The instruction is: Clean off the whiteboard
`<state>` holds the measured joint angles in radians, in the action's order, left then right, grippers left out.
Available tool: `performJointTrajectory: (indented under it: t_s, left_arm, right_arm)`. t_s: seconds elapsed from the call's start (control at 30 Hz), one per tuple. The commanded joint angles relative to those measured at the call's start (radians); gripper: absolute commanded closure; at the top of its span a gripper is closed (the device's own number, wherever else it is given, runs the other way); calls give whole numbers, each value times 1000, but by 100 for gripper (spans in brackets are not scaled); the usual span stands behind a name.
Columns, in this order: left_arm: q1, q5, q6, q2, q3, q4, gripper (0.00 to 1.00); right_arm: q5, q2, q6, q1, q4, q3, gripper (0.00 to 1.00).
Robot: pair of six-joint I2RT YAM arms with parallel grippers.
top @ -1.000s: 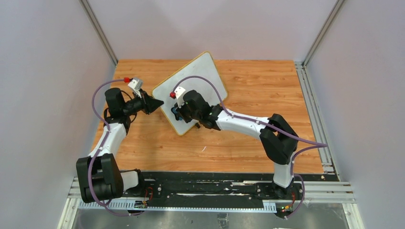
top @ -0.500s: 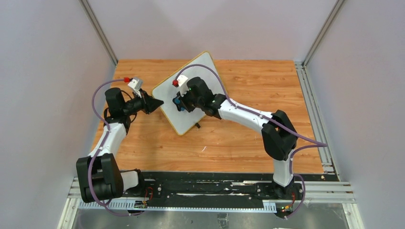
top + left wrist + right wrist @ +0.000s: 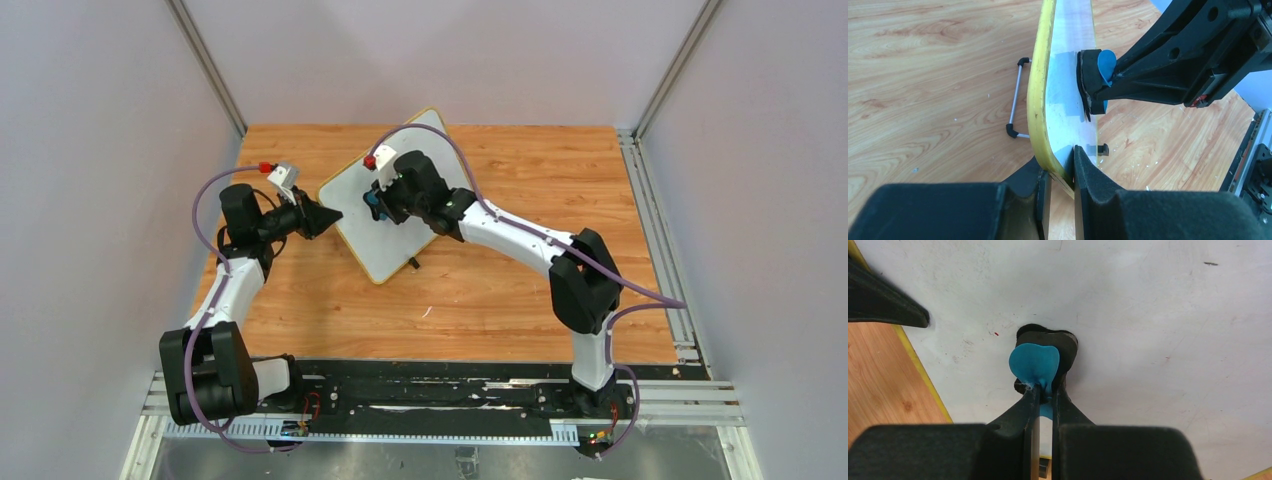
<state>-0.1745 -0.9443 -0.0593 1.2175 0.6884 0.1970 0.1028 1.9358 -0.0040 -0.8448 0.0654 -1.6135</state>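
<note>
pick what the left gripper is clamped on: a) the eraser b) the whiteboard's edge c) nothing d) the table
b: the left gripper pinches the whiteboard by its yellow rim, while the right gripper holds the eraser against its face.

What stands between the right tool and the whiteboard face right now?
Only the blue eraser that the right tool holds, its black pad against the whiteboard. Nothing else visible lies on the white face. The left tool clamps the board's edge, off to one side of the pad.
</note>
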Motion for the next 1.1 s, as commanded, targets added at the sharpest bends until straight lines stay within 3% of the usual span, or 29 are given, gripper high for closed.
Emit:
performJointTrajectory:
  t_s: [0.0, 0.53, 1.07]
  left_arm:
    - [9, 14, 148, 16, 1, -24, 100]
    - [10, 12, 148, 9, -2, -24, 100]
    - [10, 14, 147, 13, 0, -24, 100]
  right_arm:
    - [-19, 24, 7, -59, -103, -48, 99]
    - [-85, 28, -18, -126, -100, -55, 99]
    - [-89, -21, -24, 120, -91, 59, 99]
